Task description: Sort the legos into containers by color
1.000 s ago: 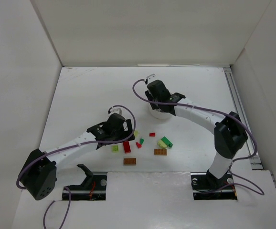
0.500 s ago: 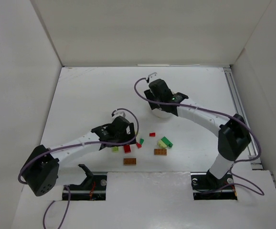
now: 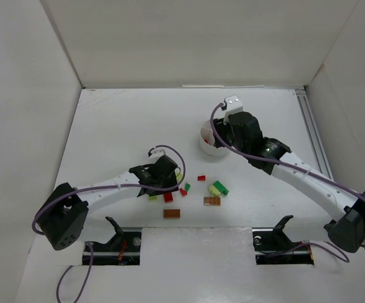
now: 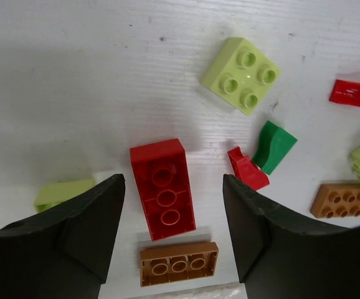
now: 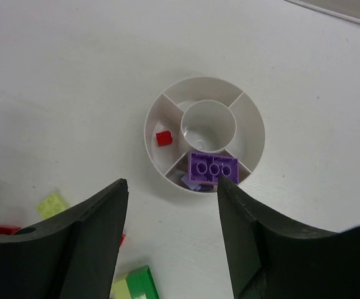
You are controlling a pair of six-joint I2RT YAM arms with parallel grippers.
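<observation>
The round white dish [image 5: 200, 91] lies under my right gripper [image 5: 170, 184], which is open and empty above its near side. A purple brick [image 5: 213, 168] fills one wedge and a tiny red brick [image 5: 163, 138] sits in another. In the top view the dish [image 3: 206, 142] is partly hidden by the right gripper [image 3: 230, 135]. My left gripper [image 4: 172, 187] is open, low over the table, with its fingers on either side of a red brick [image 4: 163, 189]. An orange-brown brick [image 4: 179, 263] lies just in front of it. In the top view the left gripper [image 3: 165, 180] is over the red brick [image 3: 168, 197].
Loose bricks lie around: a yellow-green square [image 4: 240, 75], a dark green piece [image 4: 273, 146] touching a small red one [image 4: 247, 168], another orange-brown brick [image 3: 211, 201], and a green and yellow-green pair [image 3: 218, 188]. White walls enclose the table.
My right arm has swung right and its gripper has risen over the dish. My left gripper has moved nearer and down over the red brick.
</observation>
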